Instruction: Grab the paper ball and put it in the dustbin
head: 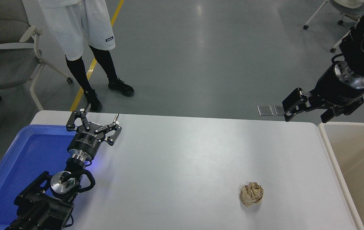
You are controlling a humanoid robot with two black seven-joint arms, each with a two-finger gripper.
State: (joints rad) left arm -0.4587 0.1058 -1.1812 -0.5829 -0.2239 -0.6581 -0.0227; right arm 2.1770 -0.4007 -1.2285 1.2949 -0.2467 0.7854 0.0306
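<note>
A white worktop (175, 153) with rounded corners is seen across the lower part of the view. A shallow blue tray (25, 159) is set at its left edge, reaching from near the far-left corner to the near edge. Beyond the far edge, a grey floor (201, 57) is crossed by a yellow line (89, 72). A person (83, 41) in white shorts, black leggings and black shoes is stood near the far-left corner. A grey office chair (6, 54) is placed at the upper left, and another chair's wheeled base (331, 19) is visible at the upper right. Two small clear plates (271, 110) are laid on the floor.
</note>
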